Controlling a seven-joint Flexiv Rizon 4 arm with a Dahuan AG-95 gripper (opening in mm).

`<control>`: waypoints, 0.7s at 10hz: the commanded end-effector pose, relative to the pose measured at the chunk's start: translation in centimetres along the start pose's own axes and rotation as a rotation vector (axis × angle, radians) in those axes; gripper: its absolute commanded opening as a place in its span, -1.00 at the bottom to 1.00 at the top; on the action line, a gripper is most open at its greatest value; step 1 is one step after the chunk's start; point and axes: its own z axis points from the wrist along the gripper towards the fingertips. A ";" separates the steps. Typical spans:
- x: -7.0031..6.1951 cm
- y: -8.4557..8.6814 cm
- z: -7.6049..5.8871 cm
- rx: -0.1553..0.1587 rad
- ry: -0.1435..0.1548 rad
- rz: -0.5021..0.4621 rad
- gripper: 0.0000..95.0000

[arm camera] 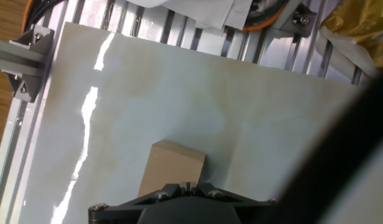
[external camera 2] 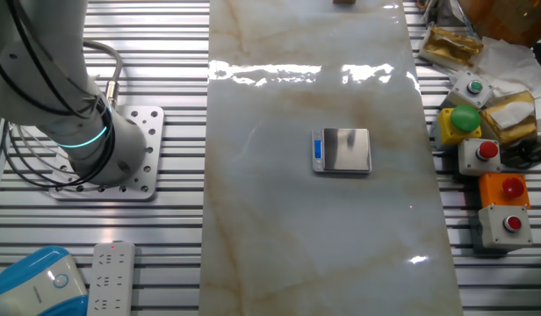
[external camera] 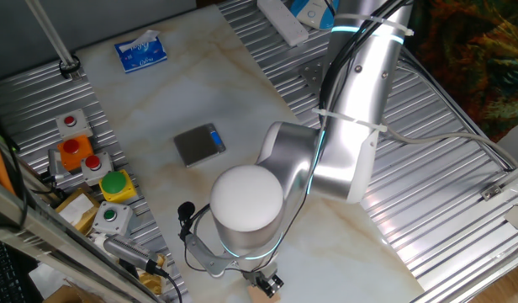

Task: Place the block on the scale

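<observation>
The block [arm camera: 173, 167], a small tan wooden cube, lies on the pale marble table top [arm camera: 179, 93] close to its near end. In the hand view my gripper [arm camera: 186, 186] is right over it, and its dark body hides the cube's lower part. From one fixed view the gripper [external camera: 267, 284] is low at the bottom edge, with the tan block [external camera: 259, 294] just under it. The fingers themselves do not show clearly. The scale [external camera: 199, 144], a flat grey plate with a blue strip, sits bare mid-table [external camera 2: 343, 150], well away from the gripper.
A blue-and-white printed box [external camera: 141, 52] lies at the table's far corner. Button boxes [external camera: 82, 156] and yellowish cardboard boxes [external camera 2: 509, 114] line one side on the ribbed metal bench. A white power strip [external camera 2: 111, 276] is near the arm's base [external camera 2: 104, 149].
</observation>
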 end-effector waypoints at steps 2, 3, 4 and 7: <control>1.9 0.8 0.6 -0.038 -0.005 0.187 -1.00; 2.3 1.1 0.9 -0.036 0.001 0.223 -1.00; 2.5 1.2 1.0 -0.031 0.002 0.225 -1.00; 2.7 1.3 1.2 -0.024 0.006 0.220 -1.00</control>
